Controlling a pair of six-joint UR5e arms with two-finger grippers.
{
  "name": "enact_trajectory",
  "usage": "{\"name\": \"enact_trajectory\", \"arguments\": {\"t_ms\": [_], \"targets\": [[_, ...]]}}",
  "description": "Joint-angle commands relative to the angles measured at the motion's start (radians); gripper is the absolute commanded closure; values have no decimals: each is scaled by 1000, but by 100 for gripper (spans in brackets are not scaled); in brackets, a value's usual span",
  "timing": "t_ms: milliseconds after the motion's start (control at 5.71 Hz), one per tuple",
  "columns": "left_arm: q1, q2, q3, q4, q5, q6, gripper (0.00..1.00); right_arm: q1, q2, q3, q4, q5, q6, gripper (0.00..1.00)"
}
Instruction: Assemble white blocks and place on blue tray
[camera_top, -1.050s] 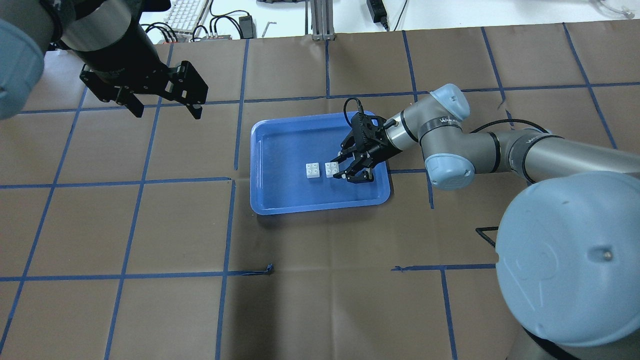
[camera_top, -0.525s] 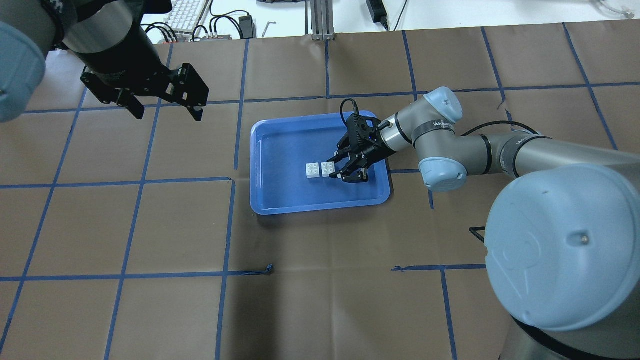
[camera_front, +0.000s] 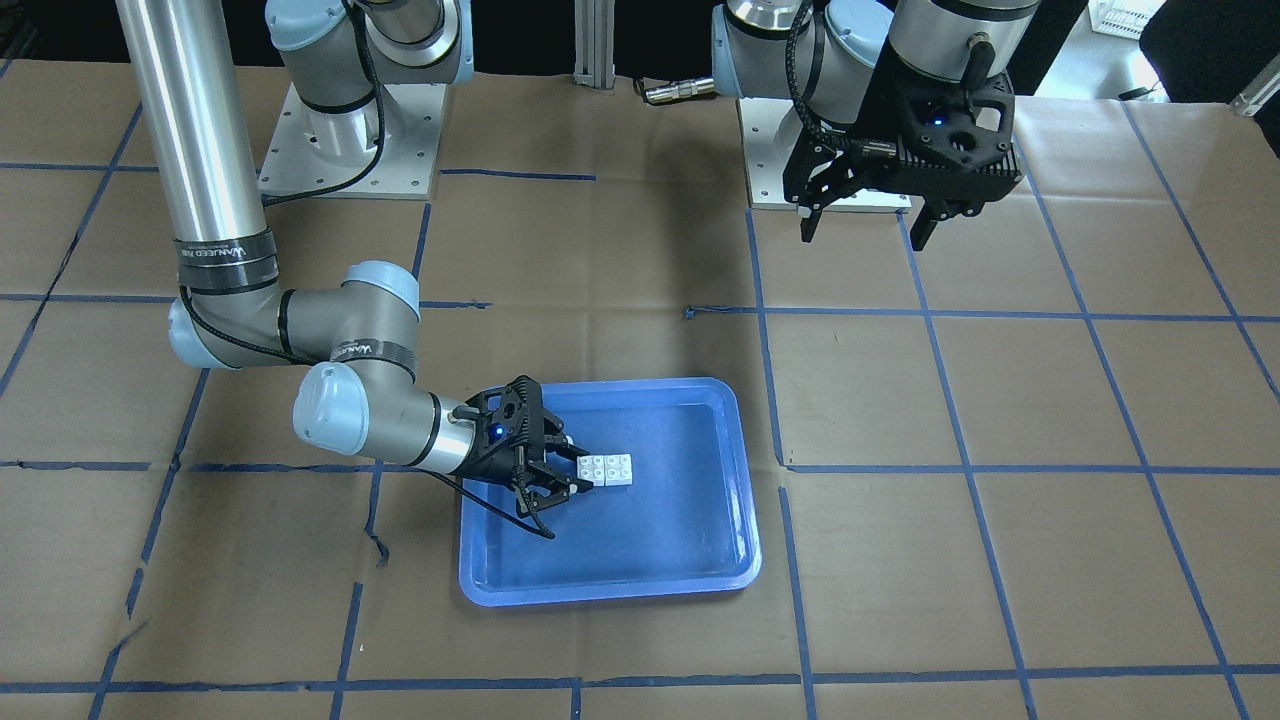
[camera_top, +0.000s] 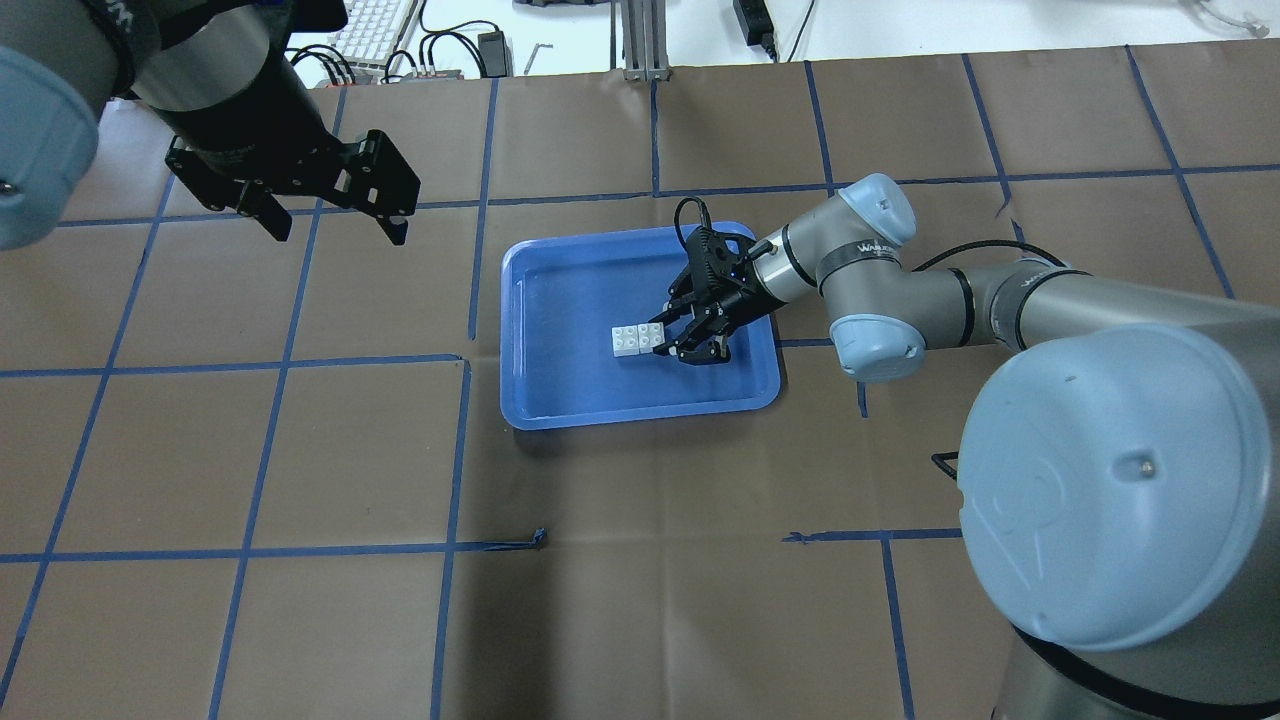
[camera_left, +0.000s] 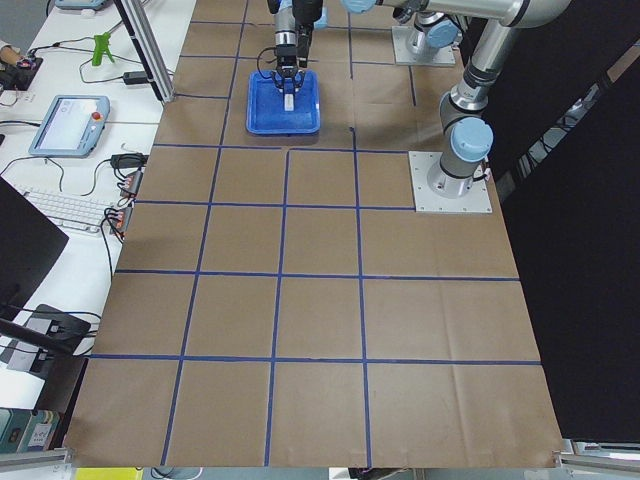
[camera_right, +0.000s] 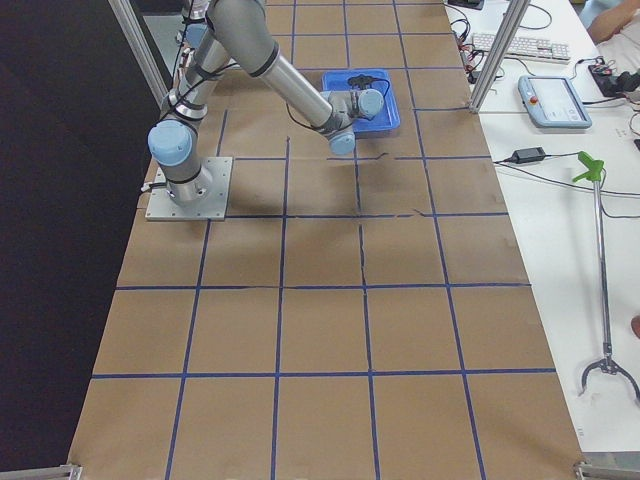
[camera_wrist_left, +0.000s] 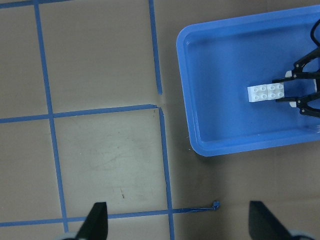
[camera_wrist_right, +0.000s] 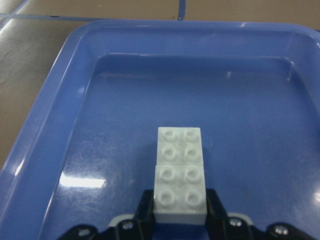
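Two white blocks lie side by side and touching on the floor of the blue tray (camera_top: 570, 290). In the overhead view they are the left block (camera_top: 627, 341) and the right block (camera_top: 652, 337). My right gripper (camera_top: 664, 337) reaches in low from the tray's right and is shut on the right block. In the right wrist view its fingers (camera_wrist_right: 216, 212) flank the near block (camera_wrist_right: 180, 192), which butts against the far block (camera_wrist_right: 179, 145). My left gripper (camera_top: 338, 230) is open and empty, high over the table, far left of the tray. Its view shows the tray (camera_wrist_left: 225, 100) and the blocks (camera_wrist_left: 267, 93).
The table is covered in brown paper with a blue tape grid. A keyboard (camera_top: 375, 25) and cables lie beyond its far edge, with an aluminium post (camera_top: 640, 40) at the back middle. The arms' base plates (camera_front: 350, 160) stand on the robot's side.
My right gripper has slid left with the right block. The gap between the two blocks has closed and they now touch. The left arm has barely moved.
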Motion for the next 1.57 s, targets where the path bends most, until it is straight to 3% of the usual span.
{"name": "enact_trajectory", "arguments": {"t_ms": [0,350,875,1050,1225,1400], "targets": [[0,1,-1,2,0,0,1,0,1,1,0,0,8,69],[0,2,-3,2,0,0,1,0,1,1,0,0,8,57],[-2,4,-5,3,0,0,1,0,1,1,0,2,8,49],[-2,4,-6,3,0,0,1,0,-1,-1,0,2,25,37],[-2,5,-8,2,0,0,1,-1,-14,-4,1,-2,90,1],[-2,8,-9,2,0,0,1,-1,-57,-39,4,-38,185,0]]}}
